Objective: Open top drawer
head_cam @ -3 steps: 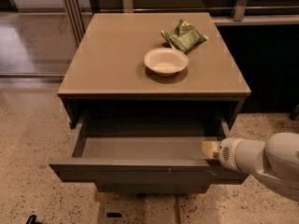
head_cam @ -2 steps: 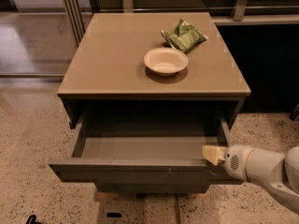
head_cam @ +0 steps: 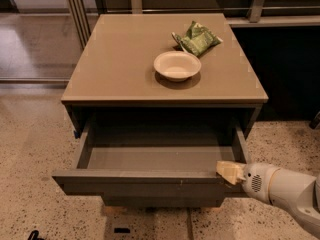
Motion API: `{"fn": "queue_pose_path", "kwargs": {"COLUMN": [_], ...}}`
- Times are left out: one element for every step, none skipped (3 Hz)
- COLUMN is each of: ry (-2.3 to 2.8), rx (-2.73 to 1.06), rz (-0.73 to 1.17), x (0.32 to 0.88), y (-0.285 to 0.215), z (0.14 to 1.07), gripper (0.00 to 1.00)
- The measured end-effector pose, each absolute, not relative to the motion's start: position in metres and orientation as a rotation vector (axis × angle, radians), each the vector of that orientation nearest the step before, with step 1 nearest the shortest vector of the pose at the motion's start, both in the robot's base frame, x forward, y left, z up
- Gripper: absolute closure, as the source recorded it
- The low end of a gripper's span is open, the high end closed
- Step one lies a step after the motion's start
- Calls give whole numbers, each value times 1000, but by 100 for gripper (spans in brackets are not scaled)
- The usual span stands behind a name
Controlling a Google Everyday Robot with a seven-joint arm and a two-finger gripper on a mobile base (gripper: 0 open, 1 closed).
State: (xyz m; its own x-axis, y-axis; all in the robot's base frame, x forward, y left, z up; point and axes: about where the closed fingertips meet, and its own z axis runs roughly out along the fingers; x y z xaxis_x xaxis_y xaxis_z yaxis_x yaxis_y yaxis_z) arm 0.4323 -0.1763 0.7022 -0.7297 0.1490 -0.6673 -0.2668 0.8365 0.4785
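Note:
The top drawer of a grey-brown cabinet is pulled far out toward me. Its shallow grey tray shows inside and looks bare. Small pale scuffs mark the dark front right of centre. My gripper comes in from the lower right on a white arm. Its pale tip sits at the right end of the drawer's front edge, touching or just over the rim.
A cream bowl and a green snack bag lie on the cabinet top. A lower drawer front shows beneath. Speckled floor lies to both sides; metal rails and a dark wall stand behind.
The arm has drawn back toward the lower right and the gripper tip sits a little lower on the drawer's front edge. The drawer stays pulled out.

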Motion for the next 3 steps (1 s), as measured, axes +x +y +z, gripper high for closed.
{"fn": "queue_pose_path", "kwargs": {"ry": [2276,2276,2276], "rx": [-85,-86,-86], "rz": [730,730,730], "x": [432,432,432], "y": [-176,-176,-176], "z": [702,702,702], "gripper": [84,61,32]}}
